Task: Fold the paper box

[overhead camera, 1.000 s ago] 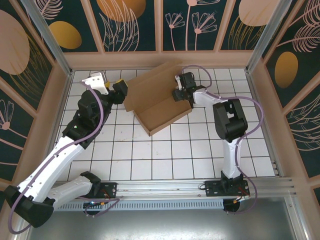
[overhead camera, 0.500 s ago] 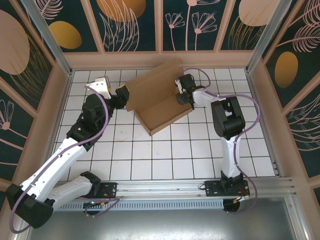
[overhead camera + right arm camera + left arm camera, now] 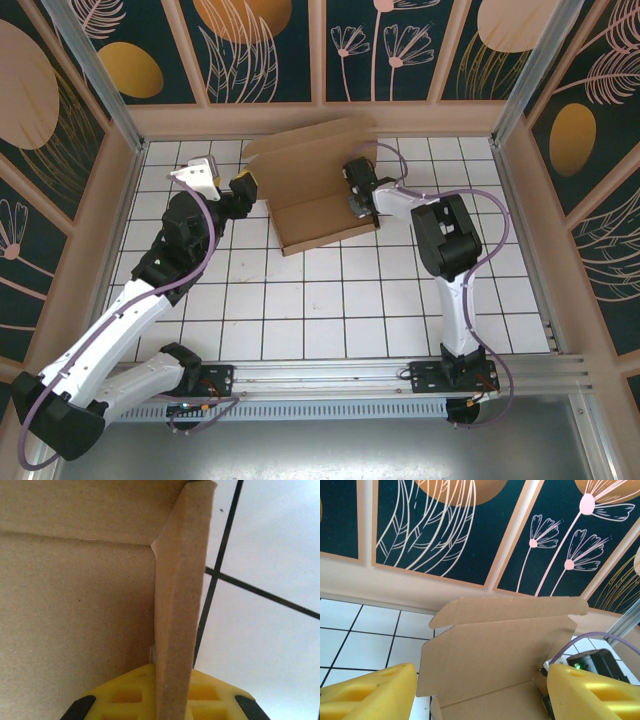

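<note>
Right pincer (image 3: 172,692) grips plain brown paper box (image 3: 305,170) wall.

Nothing is readable: the plain brown cardboard box (image 3: 300,175), white gridded table (image 3: 300,320) and flower-painted wall panels (image 3: 270,70) carry no legible text.

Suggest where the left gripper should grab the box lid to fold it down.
Probably the lid by its free left edge, coming in from the left. It stands upright as a thin sheet, so open jaws can straddle that edge. The left gripper is open beside it. The right gripper is shut on the right wall of the box, which should steady it.
</note>
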Available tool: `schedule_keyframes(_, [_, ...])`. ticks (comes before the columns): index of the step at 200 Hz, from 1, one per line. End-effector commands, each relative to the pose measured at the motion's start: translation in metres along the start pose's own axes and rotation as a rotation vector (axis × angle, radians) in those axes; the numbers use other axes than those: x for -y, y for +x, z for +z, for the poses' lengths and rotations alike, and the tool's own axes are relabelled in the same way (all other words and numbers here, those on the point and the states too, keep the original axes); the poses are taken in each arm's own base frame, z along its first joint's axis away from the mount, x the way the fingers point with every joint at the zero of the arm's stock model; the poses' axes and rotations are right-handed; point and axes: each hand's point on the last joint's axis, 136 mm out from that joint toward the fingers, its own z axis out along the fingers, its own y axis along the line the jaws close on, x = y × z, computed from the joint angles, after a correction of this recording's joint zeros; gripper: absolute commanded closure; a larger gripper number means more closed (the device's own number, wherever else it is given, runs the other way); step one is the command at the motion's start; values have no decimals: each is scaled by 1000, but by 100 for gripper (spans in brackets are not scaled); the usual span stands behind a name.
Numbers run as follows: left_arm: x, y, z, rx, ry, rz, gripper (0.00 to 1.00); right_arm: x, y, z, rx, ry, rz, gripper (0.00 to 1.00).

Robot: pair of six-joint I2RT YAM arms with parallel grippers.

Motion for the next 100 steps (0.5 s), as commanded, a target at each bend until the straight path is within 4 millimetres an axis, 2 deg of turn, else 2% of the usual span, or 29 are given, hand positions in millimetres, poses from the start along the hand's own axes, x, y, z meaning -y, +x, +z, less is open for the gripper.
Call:
schedule_keyframes(1, [0,-10,-3,43,4,4,31,24,38,-5,-113,171,-44,94])
schedule_keyframes(15, [-1,-11,-4,50,-1,2,31,19,42,-8,-104,136,-14,87])
schedule_keyframes(33, [-5,-14,-6,60,-24,4,30,13,36,-19,-61,69,40,75])
schedule_keyframes(59, [-24,-25,-15,95,-132,22,30,1,27,-43,-2,-53,126,65])
schedule_keyframes(83, [-32,-38,-23,129,-182,39,28,2,27,-60,40,-104,188,55])
schedule_keyframes(100, [-27,-31,-15,101,-160,43,25,9,24,-70,76,-129,236,51])
